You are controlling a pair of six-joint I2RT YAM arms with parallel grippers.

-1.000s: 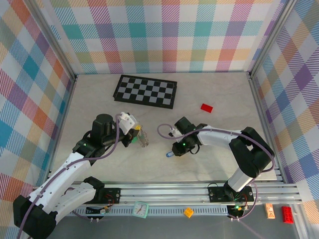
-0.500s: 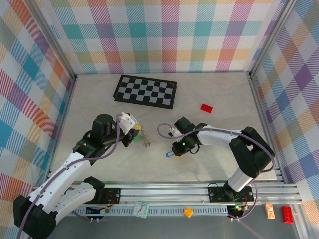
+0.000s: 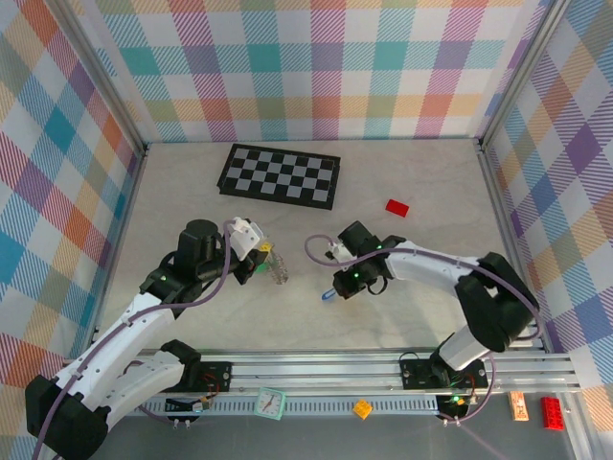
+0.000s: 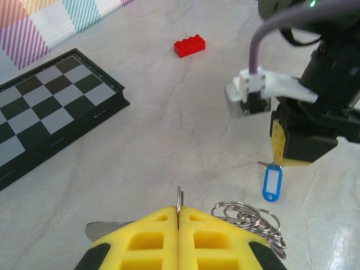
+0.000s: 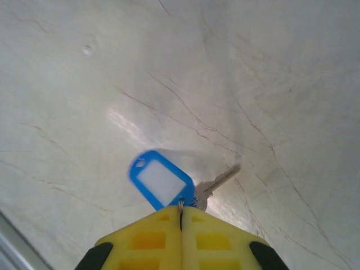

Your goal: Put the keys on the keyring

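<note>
The blue-tagged key (image 5: 162, 183) sits low in the right-wrist frame. Its small ring is clamped between the closed yellow pads of the right pincer (image 5: 180, 212), and I can't tell whether the tag touches the counter (image 5: 253, 84). At the bottom of the left-wrist frame, the left pincer (image 4: 179, 212) is clamped on one loop of the tangled keyring (image 4: 247, 216). A metal blade (image 4: 101, 229) at lower left is half hidden.

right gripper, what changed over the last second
The right gripper closed the last bit onto the blue-tagged key, and its arm's elbow swung out toward the near right. The left gripper stayed shut on the keyring; chequered board and red brick unmoved.
</note>
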